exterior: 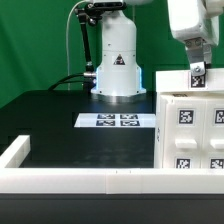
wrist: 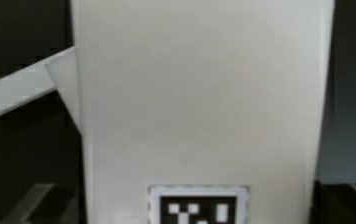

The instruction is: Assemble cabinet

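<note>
The cabinet (exterior: 190, 130) is a large white box with several black-and-white tags, at the exterior view's right on the black table. My gripper (exterior: 197, 72) hangs just above its top back edge, letting go of a white tagged part (exterior: 197, 76). In the wrist view this part (wrist: 196, 100) fills the middle as a long white slab with one tag (wrist: 196, 208) close to my gripper (wrist: 196, 212). The dark fingers (wrist: 43, 200) show only as blurred edges on either side of it. I cannot tell whether the part touches the cabinet.
The marker board (exterior: 118, 121) lies flat in front of the arm's white base (exterior: 117, 70). A long low white rail (exterior: 70, 180) runs along the table's front and left side, and shows in the wrist view (wrist: 24, 90) as a slanted white strip.
</note>
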